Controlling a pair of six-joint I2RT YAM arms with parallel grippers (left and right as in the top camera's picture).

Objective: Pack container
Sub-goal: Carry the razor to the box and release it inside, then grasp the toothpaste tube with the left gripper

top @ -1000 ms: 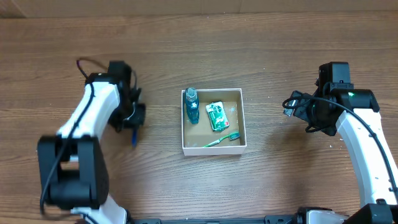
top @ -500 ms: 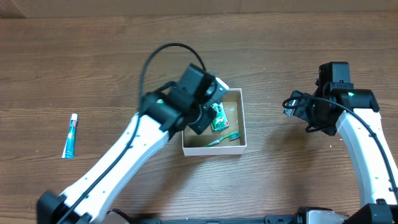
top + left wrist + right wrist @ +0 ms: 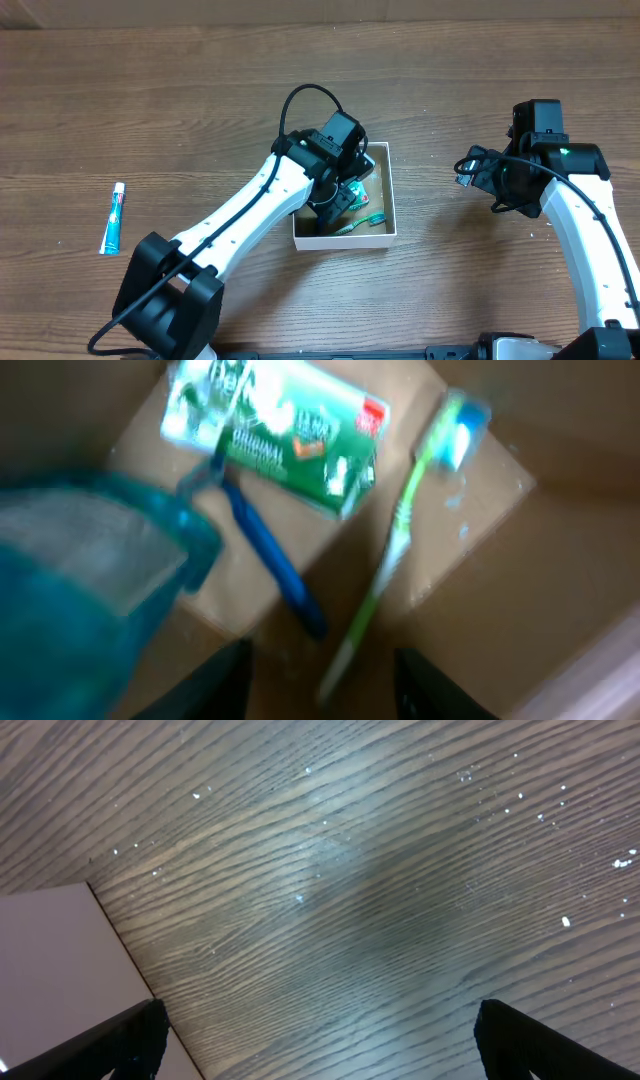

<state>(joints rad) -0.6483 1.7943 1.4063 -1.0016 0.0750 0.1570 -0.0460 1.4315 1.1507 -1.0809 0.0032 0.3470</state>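
Note:
The container (image 3: 392, 205) is a small white-walled box with a brown floor (image 3: 480, 480) at the table's middle. In it lie a teal bottle (image 3: 80, 580), a green packet (image 3: 275, 430), a blue razor (image 3: 265, 545) and a green toothbrush (image 3: 385, 570); the toothbrush also shows in the overhead view (image 3: 366, 220). My left gripper (image 3: 335, 207) hangs over the container's inside, open and empty (image 3: 325, 695), just above the razor's and toothbrush's ends. My right gripper (image 3: 466, 168) is open and empty (image 3: 340, 1050) over bare wood, right of the container.
A blue and white toothpaste tube (image 3: 113, 217) lies on the table far to the left. The container's white corner (image 3: 50, 960) shows at the left edge of the right wrist view. The table is brown wood.
My left arm swung from the table's left side to over the container. The blue razor now lies in the container. The right arm has not moved.

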